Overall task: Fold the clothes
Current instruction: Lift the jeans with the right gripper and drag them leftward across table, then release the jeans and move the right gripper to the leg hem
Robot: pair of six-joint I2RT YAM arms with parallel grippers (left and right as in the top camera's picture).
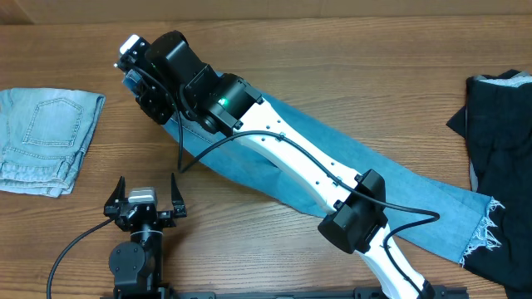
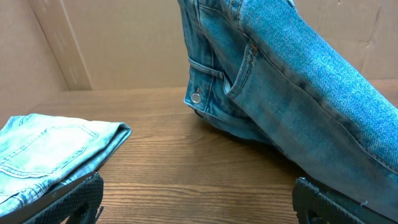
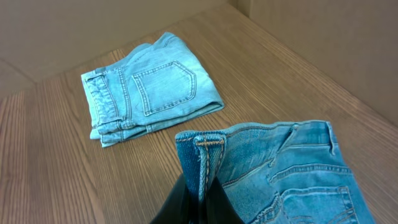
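Note:
The medium-blue jeans [image 1: 391,178] lie diagonally across the table, legs running to a frayed hem at the lower right. My right gripper [image 1: 140,76] is at the upper left, shut on their waistband [image 3: 202,155] and holding it lifted off the table. In the left wrist view the raised waist with its metal button [image 2: 196,96] hangs above the wood. My left gripper [image 1: 143,199] rests open and empty at the front of the table, its fingers at the lower corners of the left wrist view [image 2: 196,199].
A folded pair of paler light-blue jeans [image 1: 46,137] lies at the left edge, also in the right wrist view [image 3: 149,90] and the left wrist view [image 2: 50,155]. A black garment with a grey edge [image 1: 503,166] lies at the right edge.

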